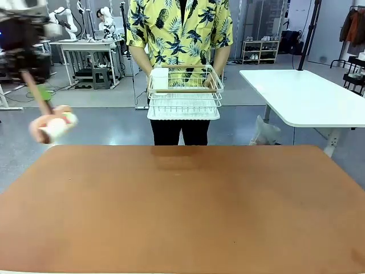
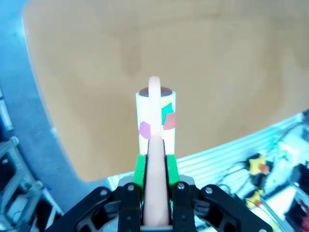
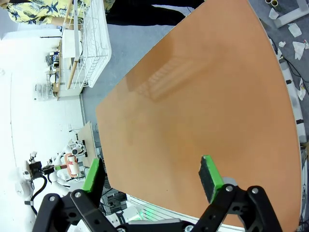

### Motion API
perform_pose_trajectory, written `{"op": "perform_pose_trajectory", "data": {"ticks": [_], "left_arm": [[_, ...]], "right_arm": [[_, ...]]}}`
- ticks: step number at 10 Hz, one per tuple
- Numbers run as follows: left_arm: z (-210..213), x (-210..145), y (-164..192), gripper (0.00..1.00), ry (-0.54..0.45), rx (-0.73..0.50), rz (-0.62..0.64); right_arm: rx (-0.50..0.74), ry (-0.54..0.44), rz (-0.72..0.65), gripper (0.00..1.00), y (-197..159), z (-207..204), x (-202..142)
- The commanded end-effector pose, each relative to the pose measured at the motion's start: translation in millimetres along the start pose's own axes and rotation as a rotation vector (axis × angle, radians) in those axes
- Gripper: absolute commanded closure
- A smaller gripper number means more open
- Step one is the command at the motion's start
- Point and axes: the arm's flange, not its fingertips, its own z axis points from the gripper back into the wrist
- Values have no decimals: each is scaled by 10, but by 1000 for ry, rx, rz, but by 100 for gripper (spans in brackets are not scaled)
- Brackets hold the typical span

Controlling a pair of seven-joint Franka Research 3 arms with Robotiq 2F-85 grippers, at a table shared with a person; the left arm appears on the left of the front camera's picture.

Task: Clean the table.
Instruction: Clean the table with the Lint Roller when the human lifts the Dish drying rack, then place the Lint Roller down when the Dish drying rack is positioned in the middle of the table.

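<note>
Reddish-brown table [image 1: 182, 211], white pink-handled lint roller, white basket [image 1: 184, 109]

You've got the table [image 1: 182, 217] across the near half of the front view: smooth reddish-brown matte top, straight far edge, both far corners rounded. A faint darker reflection [image 1: 178, 162] sits on the top near the far edge, about centre. The right wrist view shows it as a streaky patch toward the far side, with one rounded corner in view. In the left wrist view the top is blurred and its edge curves off over the grey floor [image 1: 102, 123]. The white table [image 1: 308, 94] stands on that floor, well apart at far right.
</note>
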Motion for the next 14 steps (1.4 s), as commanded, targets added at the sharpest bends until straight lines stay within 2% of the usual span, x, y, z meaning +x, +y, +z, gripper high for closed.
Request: {"op": "perform_pose_trajectory", "data": {"ticks": [1,3,4,14], "left_arm": [[-294,-225,66,79,-62,42,59],[-262,-294,73,79,-94,6,43],[-108,-337,242,79,-43,26,51],[-108,-337,242,79,-43,26,51]], "right_arm": [[15,-1,1,0,19,10,-11],[15,-1,1,0,19,10,-11],[15,-1,1,0,19,10,-11],[15,-1,1,0,19,10,-11]]}}
